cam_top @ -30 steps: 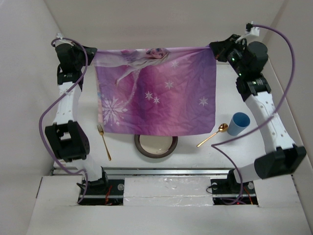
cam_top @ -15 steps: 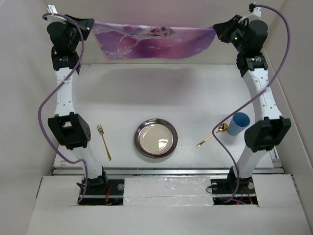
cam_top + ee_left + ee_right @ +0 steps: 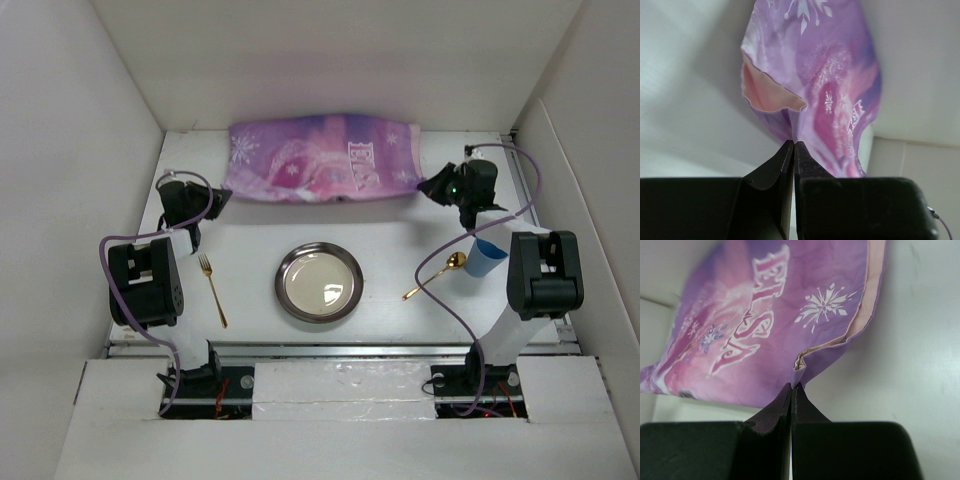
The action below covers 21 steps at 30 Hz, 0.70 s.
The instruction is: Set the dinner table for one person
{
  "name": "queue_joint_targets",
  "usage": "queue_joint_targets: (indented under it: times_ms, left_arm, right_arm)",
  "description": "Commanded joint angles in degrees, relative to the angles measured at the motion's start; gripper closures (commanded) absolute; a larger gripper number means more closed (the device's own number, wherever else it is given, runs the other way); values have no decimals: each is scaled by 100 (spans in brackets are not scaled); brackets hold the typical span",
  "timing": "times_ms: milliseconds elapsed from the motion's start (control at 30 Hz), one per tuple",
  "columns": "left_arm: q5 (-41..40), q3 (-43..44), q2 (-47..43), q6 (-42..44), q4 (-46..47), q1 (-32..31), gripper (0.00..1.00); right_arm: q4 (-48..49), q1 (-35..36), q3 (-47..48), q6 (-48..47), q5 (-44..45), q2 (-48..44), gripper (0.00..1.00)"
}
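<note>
– Left wrist view: what is the left gripper (image 3: 794,142) holding?
– Its jaws are pressing flat together on one corner of the purple cloth mat (image 3: 830,75). The right gripper (image 3: 791,385) is pinching the opposite corner likewise.
– Where is the mat?
– It is being held spread out in the air between both grippers at the far end of the white dinner table (image 3: 400,225), which is spanning the workspace ahead of the arm bases. Nearer the bases, a metal plate (image 3: 319,282) is sitting centrally, with a gold fork (image 3: 212,290) on its left and a gold spoon (image 3: 435,276) and blue cup (image 3: 490,255) on its right.

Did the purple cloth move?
Yes. The purple cloth moved down: it was held high up before, and now it is low over the far end of the table.
</note>
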Motion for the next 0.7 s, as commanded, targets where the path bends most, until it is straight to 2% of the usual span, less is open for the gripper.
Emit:
queue_joint_targets:
  times_ms: [0,133,400,500,567,667]
  left_arm:
    - [153,-446,90,28,1300,37,100]
    - [162,-922,205,-34,1678,37,100]
    - [-66,-1467,-410,133,1389,37,100]
    - [-171,-1642,-568,169,1248,37,91]
    - [-172,-1791,-682,72,1274,37,89]
    - [-215,-1897,-962,19,1169,37,81]
  right_arm:
    - [1013,-54,-368,55,-299,111,100]
    - [944,-54,-721,11,-256,-19,100]
    - [662,-54,-1354,-191,-63,-486,100]
    - [758,-54,-1652,-156,-10,-504,100]
    - [793,-54,-1862,-104,-10,-539,93]
    - [768,-54,-2092,-68,174,-802,88]
